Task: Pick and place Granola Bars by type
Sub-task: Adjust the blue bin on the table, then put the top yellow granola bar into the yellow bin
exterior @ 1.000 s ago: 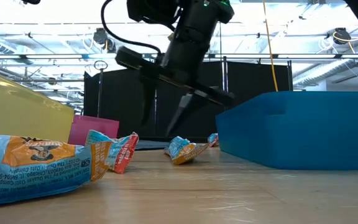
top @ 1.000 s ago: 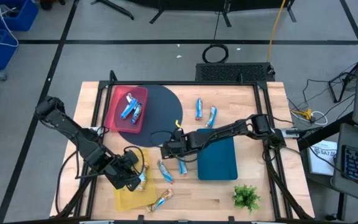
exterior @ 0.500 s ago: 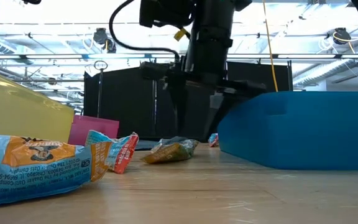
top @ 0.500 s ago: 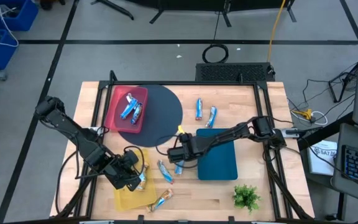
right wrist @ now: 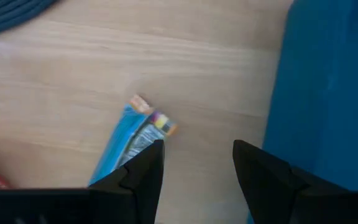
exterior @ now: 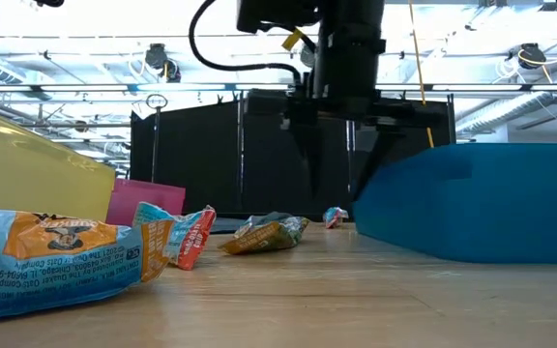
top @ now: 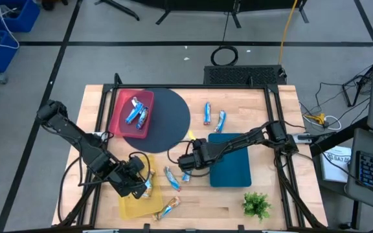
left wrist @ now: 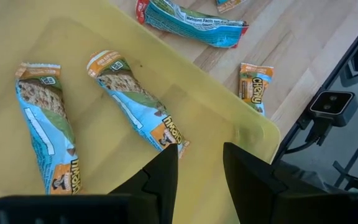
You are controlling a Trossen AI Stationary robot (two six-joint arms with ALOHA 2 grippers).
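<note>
Risk first. We judge the likeliest miss to be at the right gripper (right wrist: 194, 163): the blue-wrapped bar (right wrist: 128, 144) on the wood lies off to one side of its fingers, one end just by a fingertip and not centred in the gap. A straight descent could land a finger on the wrapper and skid it along the table or pin it flat. The teal tray (right wrist: 331, 93) sits close on the other side of the jaws; the far finger could clip its wall, we think, if the approach drifts that way.

Right jaws: spread apart, nothing between them, bare tabletop showing in the gap. In the low view the fingers hang above the wood, short of it.

Left gripper (left wrist: 201, 165): fingers part-open with a clear gap, empty, poised over the yellow tray (left wrist: 247, 127). Two tan-and-blue bars (left wrist: 135, 99) lie in that tray ahead of the fingertips, untouched. Beyond the tray rim a red-ended bar (left wrist: 194, 23) and a small orange-ended bar (left wrist: 255, 87) rest on the table.

From above, further bars lie in the red tray (top: 118, 120) and two (top: 214, 116) on bare wood past the teal tray.
</note>
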